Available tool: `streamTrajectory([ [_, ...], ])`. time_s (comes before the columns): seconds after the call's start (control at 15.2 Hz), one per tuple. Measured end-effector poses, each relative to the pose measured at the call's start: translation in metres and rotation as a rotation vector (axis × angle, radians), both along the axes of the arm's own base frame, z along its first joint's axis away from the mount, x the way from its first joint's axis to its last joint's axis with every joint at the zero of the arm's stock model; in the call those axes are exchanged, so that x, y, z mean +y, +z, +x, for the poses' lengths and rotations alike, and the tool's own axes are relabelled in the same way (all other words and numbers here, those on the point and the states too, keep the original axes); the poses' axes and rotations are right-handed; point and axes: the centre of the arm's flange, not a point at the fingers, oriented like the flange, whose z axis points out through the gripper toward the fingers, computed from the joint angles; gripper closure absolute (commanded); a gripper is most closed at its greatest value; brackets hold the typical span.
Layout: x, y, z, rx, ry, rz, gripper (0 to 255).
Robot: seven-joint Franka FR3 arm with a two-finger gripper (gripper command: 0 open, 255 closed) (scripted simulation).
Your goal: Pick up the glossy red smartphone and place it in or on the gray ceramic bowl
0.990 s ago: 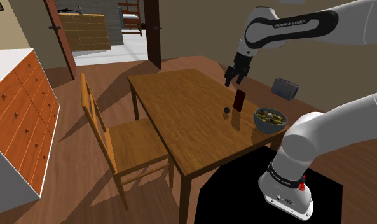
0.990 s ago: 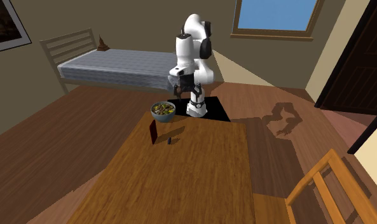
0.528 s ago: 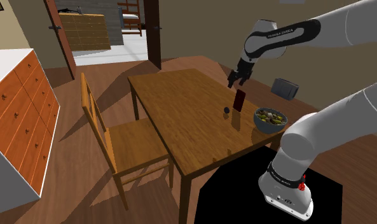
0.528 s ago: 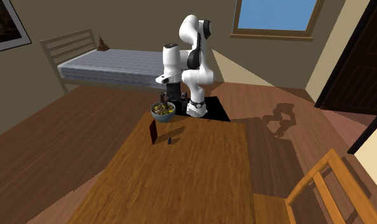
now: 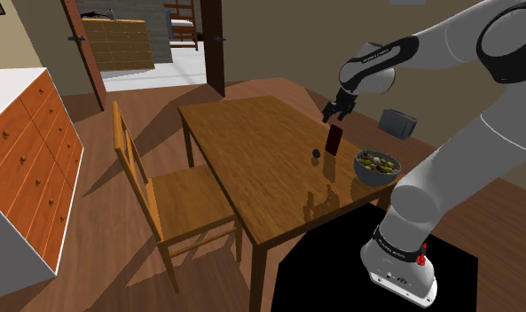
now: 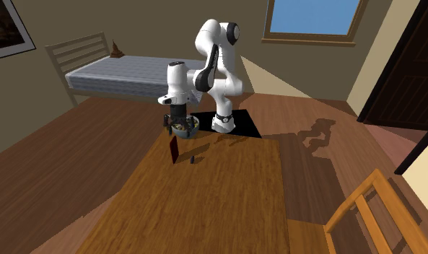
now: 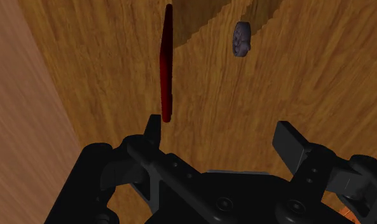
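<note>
Since the phone (image 5: 334, 139) stands upright on its narrow edge on the table (image 5: 252, 151) in the shoulder view, it looks easy to tip: a thin, stiff, dark red slab, probably light, and likely slick where its faces are glossy. The best hold, I judge, is across the two flat faces near the upper edge, with a firm squeeze so it does not slide out. The gripper (image 5: 333, 110) hangs above it, close but apart. The bowl (image 5: 376, 168), already full of something, sits near the phone toward this view's lower right, and a small dark lump (image 5: 316, 153) lies just beside the phone.

From the second exterior view, the gripper (image 6: 169, 124) hovers in front of the bowl (image 6: 185, 128) and above the phone (image 6: 174, 150), which stands near the table edge on this view's left; the lump (image 6: 193, 159) is next to it.

Looking along the gripper (image 7: 222, 137) in the wrist view, the fingers (image 7: 288, 143) are spread wide with nothing between them. The phone (image 7: 166, 70) shows edge-on as a thin red strip, in line with one finger rather than midway between the two, so a sideways shift seems needed before closing. The lump (image 7: 241, 39) lies beyond, apart from the phone.
</note>
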Motion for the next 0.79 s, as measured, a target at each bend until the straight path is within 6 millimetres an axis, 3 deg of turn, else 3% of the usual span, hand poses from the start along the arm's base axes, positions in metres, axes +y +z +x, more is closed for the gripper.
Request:
streamTrajectory([
  [0.26, -0.036, -0.019, 0.004, -0.034, -0.038, -0.017, 0],
  [0.79, -0.045, -0.054, 0.015, -0.039, -0.043, -0.022, 0],
])
